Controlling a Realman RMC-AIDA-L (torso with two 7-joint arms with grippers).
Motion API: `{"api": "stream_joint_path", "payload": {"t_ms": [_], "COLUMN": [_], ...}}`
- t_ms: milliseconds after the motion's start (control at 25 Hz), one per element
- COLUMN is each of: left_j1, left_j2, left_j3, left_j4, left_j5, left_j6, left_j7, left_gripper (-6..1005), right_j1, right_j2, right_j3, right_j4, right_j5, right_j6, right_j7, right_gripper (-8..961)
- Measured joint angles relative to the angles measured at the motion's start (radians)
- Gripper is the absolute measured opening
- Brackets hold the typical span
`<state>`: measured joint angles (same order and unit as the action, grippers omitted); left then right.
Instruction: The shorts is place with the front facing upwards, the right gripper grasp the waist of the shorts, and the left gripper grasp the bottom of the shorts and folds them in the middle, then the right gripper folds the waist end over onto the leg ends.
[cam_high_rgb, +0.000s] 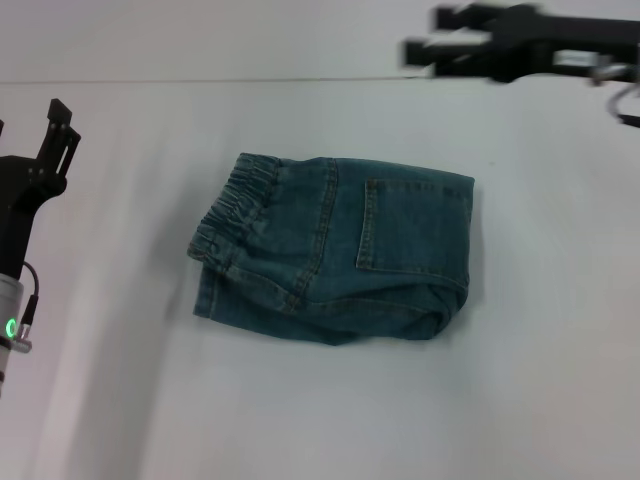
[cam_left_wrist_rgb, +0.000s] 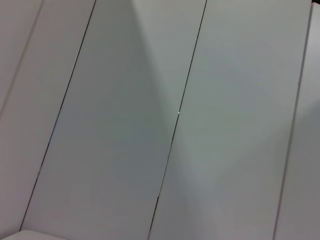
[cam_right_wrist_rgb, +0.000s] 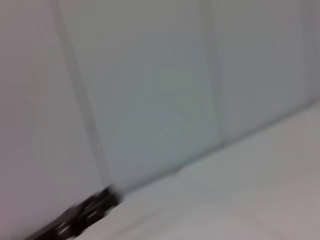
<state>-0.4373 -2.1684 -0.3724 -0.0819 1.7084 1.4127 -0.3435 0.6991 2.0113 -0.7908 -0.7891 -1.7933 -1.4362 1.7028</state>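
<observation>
The shorts (cam_high_rgb: 335, 250) lie folded on the white table (cam_high_rgb: 330, 410), about in the middle of the head view, free of both grippers. The bundle is wider than it is deep, so its long axis runs side to side across the robot's front, tilted a little: the right end sits slightly nearer the robot than the left end. The waist (cam_high_rgb: 232, 212), a puckered elastic band, is at the left end and faces left. A patch pocket (cam_high_rgb: 410, 225) with orange stitching shows on the upper layer, toward the right. The near edge is a rounded, bunched fold; the right edge is straighter. The leg ends cannot be made out separately in the stack.

The left gripper (cam_high_rgb: 55, 125) stands at the left edge of the head view, well apart from the shorts, raised on its silver wrist with a green light (cam_high_rgb: 11, 327) showing lower down. Its fingers point up and away from the robot; they hold nothing and are apart.

Farther off, the right gripper (cam_high_rgb: 445, 40) is at the top right, beyond the shorts and clear of them, pointing left. It grips nothing, and its fingers look spread apart, though blurred.

The left wrist view shows only pale wall panels (cam_left_wrist_rgb: 125, 125) with thin dark seams. The right wrist view shows similar panels, table surface, and a dark gripper part (cam_right_wrist_rgb: 82, 215) in one corner.
</observation>
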Motion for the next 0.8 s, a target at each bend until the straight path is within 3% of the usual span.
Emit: {"api": "stream_joint_path", "payload": {"t_ms": [120,320,360,560,680,800], "left_j1": [0.002,0.004,0.005,0.004,-0.003,-0.005], "left_j2": [-0.002,-0.002,-0.001,0.005,0.009,0.013], "left_j3": [-0.003,-0.007,-0.006,0.036,0.095,0.214], "left_j4": [-0.014,-0.005,0.000,0.058,0.109,0.230], "left_j5": [-0.002,-0.008,-0.007,0.001,0.003,0.022], "left_j6": [-0.001,0.003,0.005,0.011,-0.004,-0.002], "left_j7": [0.000,0.004,0.005,-0.009,-0.050,-0.202], "left_gripper": [857,857,858,856,856,856], "right_j1": [-0.101,-0.215,-0.226,-0.223,-0.217,-0.211], "right_j2": [0.001,0.073,0.079,0.079,0.081,0.071], "right_j3": [0.061,0.154,0.162,0.190,0.189,0.158], "right_j4": [0.028,0.124,0.173,0.427,0.488,0.477], "right_j5": [0.121,0.289,0.324,0.508,0.531,0.476], "right_j6": [0.025,0.075,0.084,0.101,0.107,0.106], "right_j7": [-0.132,-0.426,-0.492,-0.722,-0.748,-0.665], "right_gripper": [930,931,931,931,931,931]}}
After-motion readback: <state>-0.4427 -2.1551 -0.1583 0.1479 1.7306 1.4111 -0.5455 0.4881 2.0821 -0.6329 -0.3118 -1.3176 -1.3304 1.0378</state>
